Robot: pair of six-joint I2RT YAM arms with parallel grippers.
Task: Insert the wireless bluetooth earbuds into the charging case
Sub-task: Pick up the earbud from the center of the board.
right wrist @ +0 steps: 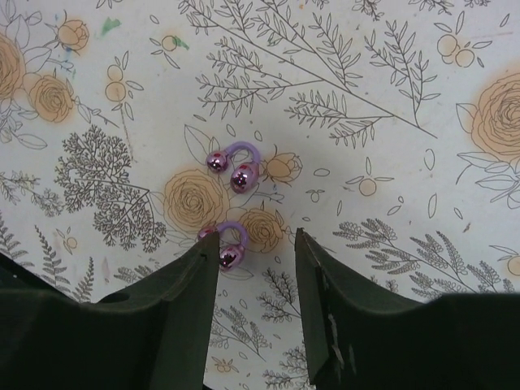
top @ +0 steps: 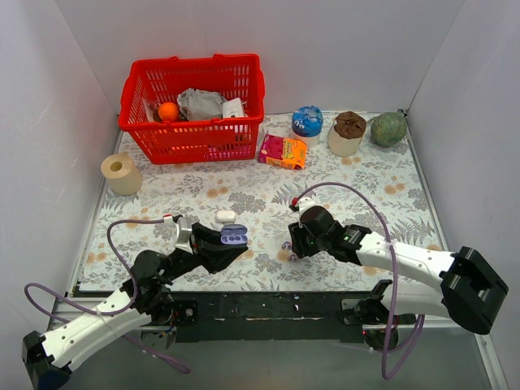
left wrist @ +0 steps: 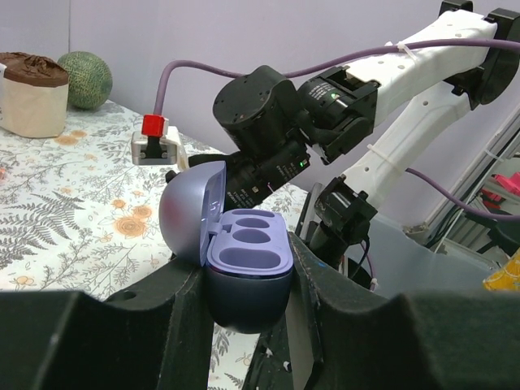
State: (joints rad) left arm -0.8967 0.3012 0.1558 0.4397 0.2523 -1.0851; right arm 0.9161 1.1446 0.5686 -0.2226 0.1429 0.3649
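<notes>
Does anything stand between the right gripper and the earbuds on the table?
Nothing visible does. The right gripper is open above the two earbuds. Only bare tablecloth shows around them, and the nearer earbud lies beside one fingertip.

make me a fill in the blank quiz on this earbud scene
1. The left gripper grips the case with its lid ___.
2. The two wells inside the case are ___.
3. ___ earbuds lie on the table, none in the case.
4. The right gripper hangs over them with its jaws ___.
Missing words: open; empty; two; open.
</notes>
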